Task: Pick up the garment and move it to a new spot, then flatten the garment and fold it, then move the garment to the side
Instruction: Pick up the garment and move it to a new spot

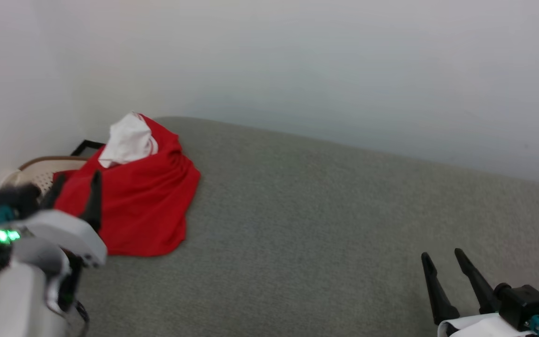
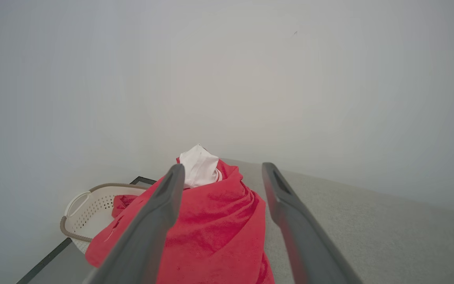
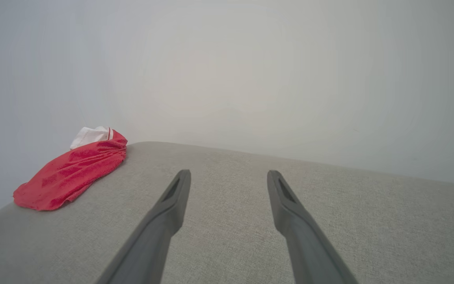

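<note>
So the garment point(image 1: 143, 206) is sitting in a crumpled heap at the far left corner of the grey padded surface point(image 1: 321, 224) (reads more like a mattress or cushion than a desk to me, can't say for sure). One white sleeve point(image 1: 127, 140) is bunched on top and the red body spills toward the edge. Right beside that corner there's a white laundry basket point(image 2: 75, 201) with a small plain red cloth point(image 2: 122, 201) in it. My guess is the shirt is heaped there because that's the spot nearest the basket. The left gripper point(image 1: 78, 175) is lined up on the pile with its fingers spread wide and nothing between them. In the left wrist view the left finger overlaps the red fabric, but I can't tell if it actually touches. It looks like an approach for the first pick-up, so the task is basically at the start and nothing is flattened or folded yet. The right gripper point(image 1: 441, 253) is also released and empty, moving low on the right and well apart from the shirt, probably getting ready for when there's something to spread. As for text, I see no brand, label or print on the shirt, the basket or the wall. The nearest thing is a green light point(image 1: 5, 235) on the left arm, and striped trim just peeks out by the sleeve in the right wrist view.
</note>
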### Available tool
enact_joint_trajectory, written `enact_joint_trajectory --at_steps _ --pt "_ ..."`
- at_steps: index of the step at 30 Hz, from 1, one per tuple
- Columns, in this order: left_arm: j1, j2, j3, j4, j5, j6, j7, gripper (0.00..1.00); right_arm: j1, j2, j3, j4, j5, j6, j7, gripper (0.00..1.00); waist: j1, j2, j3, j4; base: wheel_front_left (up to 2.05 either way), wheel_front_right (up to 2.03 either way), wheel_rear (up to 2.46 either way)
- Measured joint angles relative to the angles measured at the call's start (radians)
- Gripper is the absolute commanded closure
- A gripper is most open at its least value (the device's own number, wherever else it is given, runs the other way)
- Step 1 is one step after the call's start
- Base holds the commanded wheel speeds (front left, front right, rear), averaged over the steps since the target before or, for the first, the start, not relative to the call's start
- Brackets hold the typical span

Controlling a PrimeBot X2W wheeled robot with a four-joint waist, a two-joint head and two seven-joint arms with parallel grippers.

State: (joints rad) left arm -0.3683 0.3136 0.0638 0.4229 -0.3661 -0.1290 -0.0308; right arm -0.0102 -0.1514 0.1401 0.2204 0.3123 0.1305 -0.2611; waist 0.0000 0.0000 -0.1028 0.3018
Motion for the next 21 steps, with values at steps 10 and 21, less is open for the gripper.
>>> enact_joint_trajectory --at_steps 10,21 --pt "-0.237 0.156 -0.085 0.123 -0.147 0.0 0.243 0.0 -0.05 -0.053 -0.013 -0.071 -0.006 0.0 0.033 0.0 0.0 0.0 0.129 -0.065 0.0 0.0 0.0" --pt "-0.451 0.237 -0.17 0.359 -0.184 0.0 0.446 0.0 -0.116 -0.099 -0.025 -0.156 -0.007 0.0 0.065 0.0 0.0 0.0 0.309 -0.138 0.0 0.0 0.0"
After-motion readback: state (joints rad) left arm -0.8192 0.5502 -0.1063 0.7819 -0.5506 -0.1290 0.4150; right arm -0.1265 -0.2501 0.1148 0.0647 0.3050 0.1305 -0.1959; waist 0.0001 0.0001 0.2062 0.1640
